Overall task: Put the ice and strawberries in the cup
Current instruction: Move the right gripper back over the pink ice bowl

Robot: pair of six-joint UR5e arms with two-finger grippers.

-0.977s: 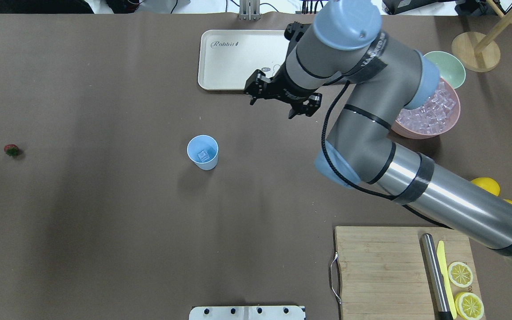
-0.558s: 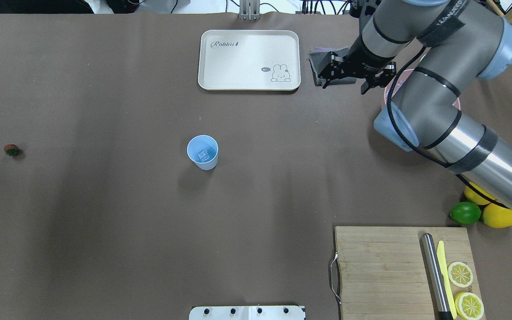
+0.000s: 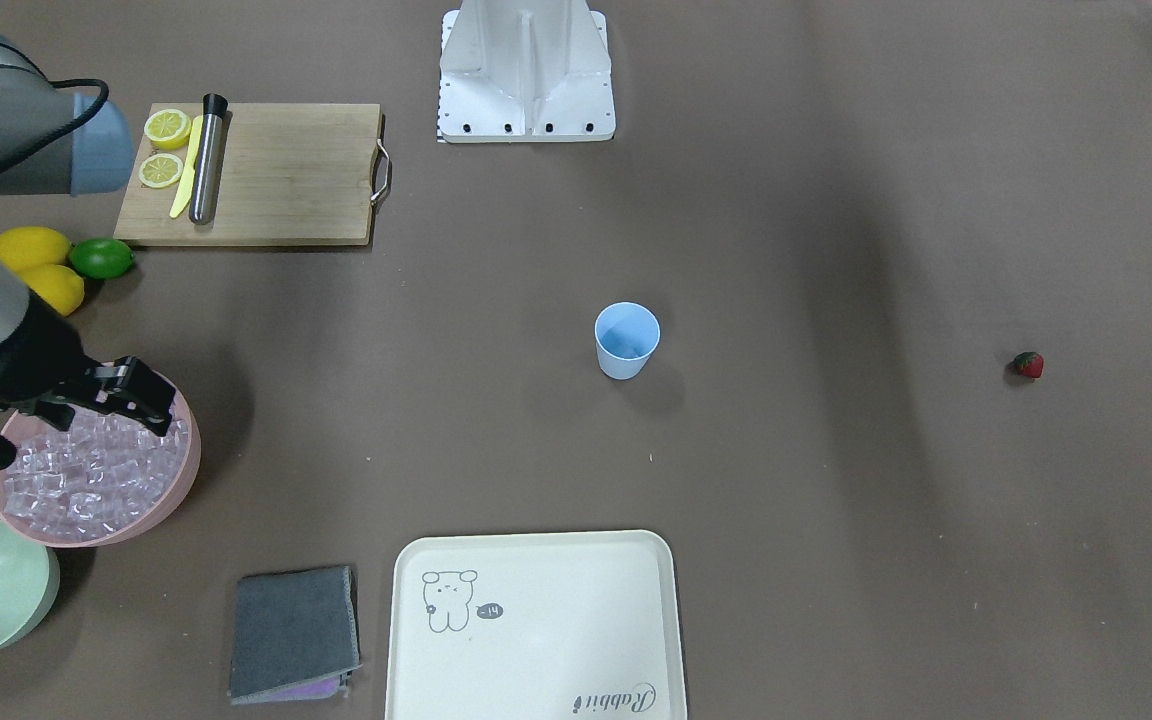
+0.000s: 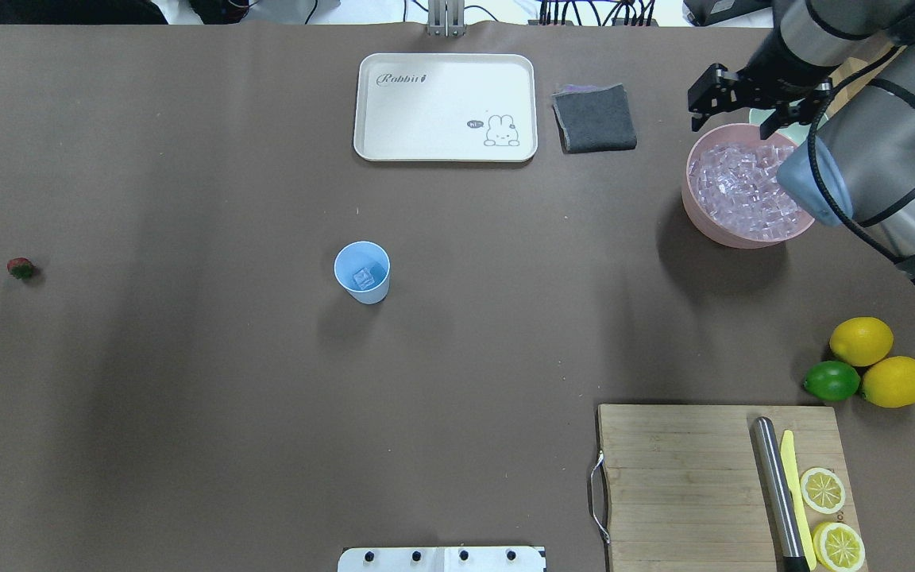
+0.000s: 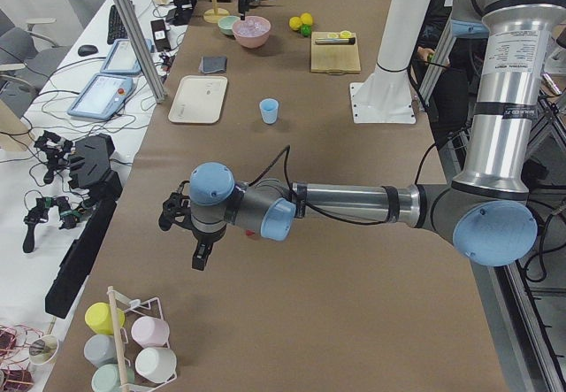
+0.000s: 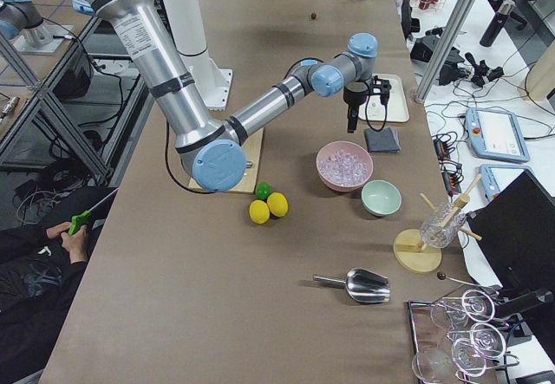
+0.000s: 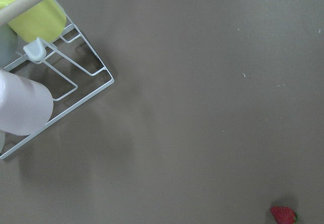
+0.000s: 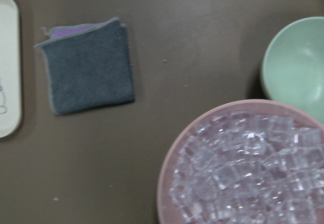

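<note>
While everything's spread out on the brown tabletop, here's what I'm seeing from where I stand, biggest stuff first. The right arm is stretched over to its own far corner, and the left arm sits low at the other end, next to a rack of mugs. The cutting board and the rabbit tray have nothing to do with this job.

The pink bowl is heaped with ice, and the right gripper hangs above the bowl's edge on the side nearest the grey cloth. It isn't over the middle of the pile yet. Its jaws are spread wide with nothing between them. I can't tell how the left gripper has its jaws set, since it only shows from the side.

The cup stands upright mid-table, well apart from the bowl, and there looks to be one cube sitting in the bottom. The strawberry lies on its own way out on the robot's left side, untouched.

My read is that it's on the ice step, lining up for another cube. Next it needs to slide in over the pile, drop down and pinch a single cube. That's tricky, because the cubes are slick and packed tight. After that it's a long carry to the cup. I'd guess the left arm takes the berry — it shows at the bottom edge of that arm's wrist view.
</note>
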